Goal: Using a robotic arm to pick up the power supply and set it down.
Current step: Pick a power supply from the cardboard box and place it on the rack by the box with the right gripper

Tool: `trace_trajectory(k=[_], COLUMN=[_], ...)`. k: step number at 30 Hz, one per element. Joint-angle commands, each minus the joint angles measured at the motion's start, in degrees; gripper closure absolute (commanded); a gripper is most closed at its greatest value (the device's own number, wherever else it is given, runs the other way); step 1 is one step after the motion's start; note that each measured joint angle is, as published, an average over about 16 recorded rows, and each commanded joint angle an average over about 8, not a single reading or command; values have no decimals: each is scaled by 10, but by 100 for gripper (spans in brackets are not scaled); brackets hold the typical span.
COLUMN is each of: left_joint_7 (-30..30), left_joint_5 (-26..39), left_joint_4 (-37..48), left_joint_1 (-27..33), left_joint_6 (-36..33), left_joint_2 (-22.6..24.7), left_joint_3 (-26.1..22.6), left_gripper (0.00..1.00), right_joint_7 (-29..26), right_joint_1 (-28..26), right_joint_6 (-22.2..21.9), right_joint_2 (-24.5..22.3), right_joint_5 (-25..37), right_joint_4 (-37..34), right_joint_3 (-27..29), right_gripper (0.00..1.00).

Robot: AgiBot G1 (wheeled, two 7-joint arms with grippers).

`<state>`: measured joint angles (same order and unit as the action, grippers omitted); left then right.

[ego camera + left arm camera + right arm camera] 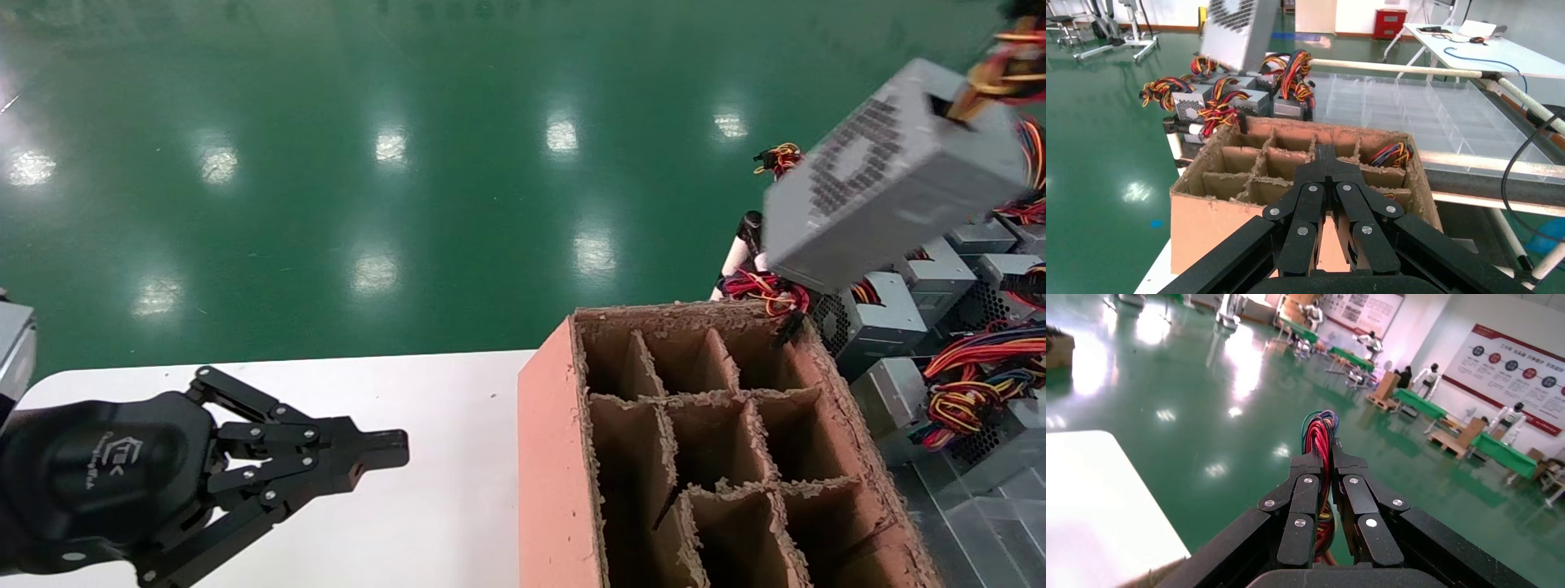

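At the upper right of the head view, a silver-grey power supply (887, 175) hangs tilted in the air above the far right corner of a divided cardboard box (556, 457), its perforated fan grille facing the camera. Its bundle of red, yellow and black cables (1013, 61) runs up out of the frame's top right corner. In the right wrist view the right tool (1329, 458) is clamped on this cable bundle, red and blue wires emerging between its closed black fingers (1306, 471); the supply's body cannot be seen there. In the head view the right tool itself lies outside the frame. At the right edge of the head view, beyond and beside the box, a heap of further power supplies (932, 327) with coloured wiring lies on clear plastic trays (981, 506). The box shows empty compartments in the head view; the left wrist view shows coloured wires in one far cell. At the lower left of the head view, the left tool (384, 453) rests over the white tabletop (441, 490), its fingers pressed together and pointing toward the box. The green floor (409, 163) fills the upper frame.
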<state>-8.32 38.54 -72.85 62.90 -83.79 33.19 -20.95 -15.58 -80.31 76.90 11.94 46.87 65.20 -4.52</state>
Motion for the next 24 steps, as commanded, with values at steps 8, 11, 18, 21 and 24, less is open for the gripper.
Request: trace_trajectory(k=[8,11,18,21,24], left_joint_7=[0,0,0,0,0], left_joint_5=[0,0,0,0,0], left_joint_4=[0,0,0,0,0], left_joint_1=[0,0,0,0,0], left_joint_6=[0,0,0,0,0], left_joint_2=[0,0,0,0,0], left_joint_3=[0,0,0,0,0], left_gripper=[100,100,100,100,100], right_joint_7=[-34,-32,-7,18,50], right_joint_1=[19,18,8,-4,-24], right_joint_6=[82,119,149,150,149], right_joint_2=[-119,-150,-210,-230,-252], right_joint_5=[-35,-40,-72,-107,-152], right_joint_4=[-41,-76,-133,-145,-145], right_joint_3=[25,14,-103,-190,-292], right_gripper=[100,100,100,100,100])
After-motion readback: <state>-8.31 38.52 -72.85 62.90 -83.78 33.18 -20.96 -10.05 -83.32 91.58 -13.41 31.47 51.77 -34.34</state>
